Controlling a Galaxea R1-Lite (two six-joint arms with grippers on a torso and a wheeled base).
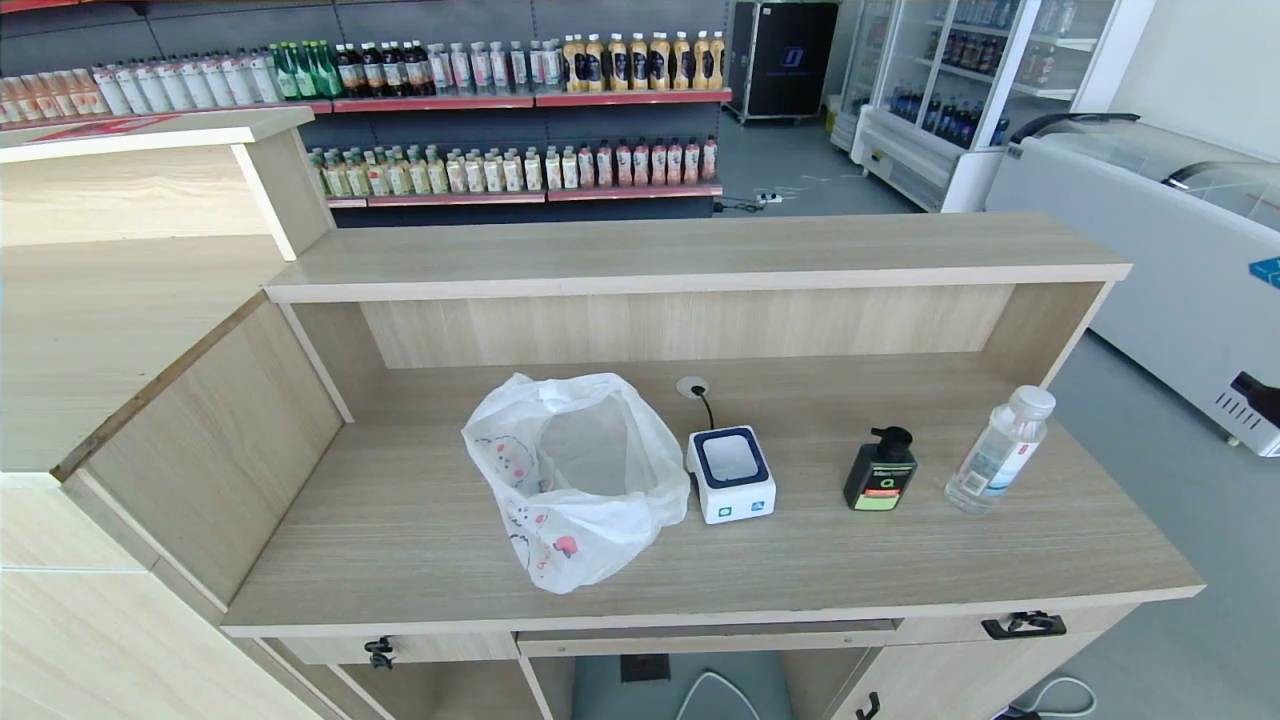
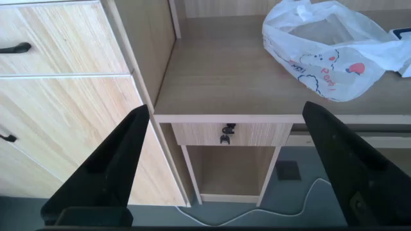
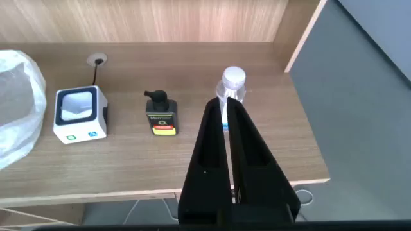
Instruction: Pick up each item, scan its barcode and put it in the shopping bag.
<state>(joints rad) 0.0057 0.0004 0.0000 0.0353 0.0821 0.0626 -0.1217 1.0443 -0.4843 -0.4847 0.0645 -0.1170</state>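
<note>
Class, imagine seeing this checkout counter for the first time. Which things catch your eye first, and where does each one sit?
The white shopping bag stands out first, slumped open-mouthed on the counter left of centre, with the small white scanner close by its right side. Further right stand a dark pump bottle and a clear water bottle near the counter's right end.

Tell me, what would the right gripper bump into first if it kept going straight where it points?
Probably the water bottle: in the right wrist view the right gripper lines up with it, and the bottle's top shows just beyond it. How far apart they are is hard to judge.
</note>
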